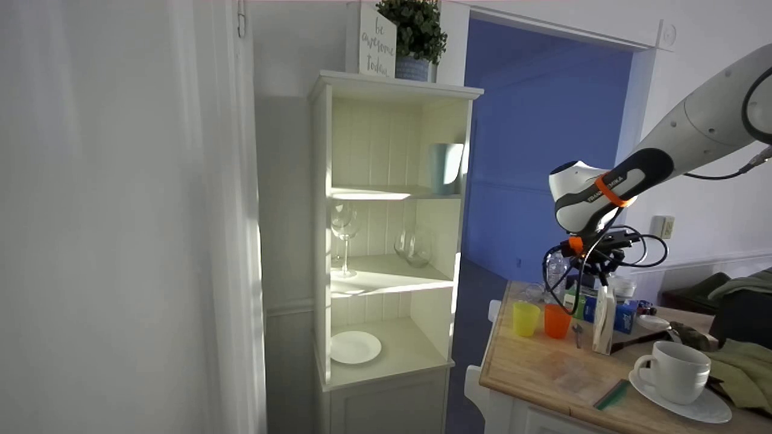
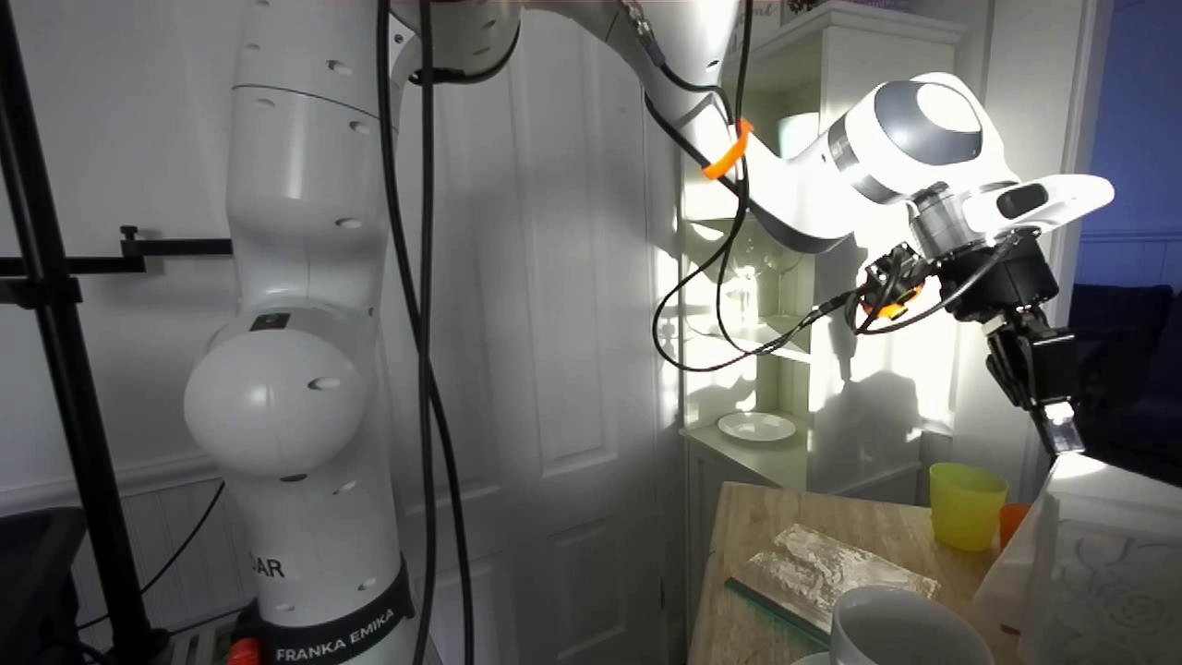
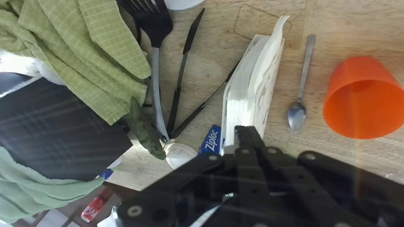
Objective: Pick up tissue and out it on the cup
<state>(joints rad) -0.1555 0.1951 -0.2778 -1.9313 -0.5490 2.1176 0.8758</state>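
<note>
White tissues (image 3: 241,104) stand upright as a stack in a white carved holder (image 2: 1108,563) on the wooden table; the holder also shows in an exterior view (image 1: 604,325). One tissue edge sticks up at the holder's far end in the wrist view. The white cup (image 1: 681,371) stands upright on its white saucer (image 1: 715,410) near the table's front edge; the cup also shows in an exterior view (image 2: 910,628). My gripper (image 3: 248,128) points down at the holder's top, over the stack. Its fingertips are together; I see no tissue between them. In an exterior view, the gripper (image 2: 1064,441) reaches the holder's top edge.
An orange cup (image 3: 363,97) and a spoon (image 3: 301,85) lie beside the holder. A yellow cup (image 1: 526,319) stands farther left. Black utensils (image 3: 154,34), a blue Ziploc box (image 3: 211,140) and a green cloth (image 3: 104,53) lie on the other side. A clear bag (image 2: 822,568) lies near the cup.
</note>
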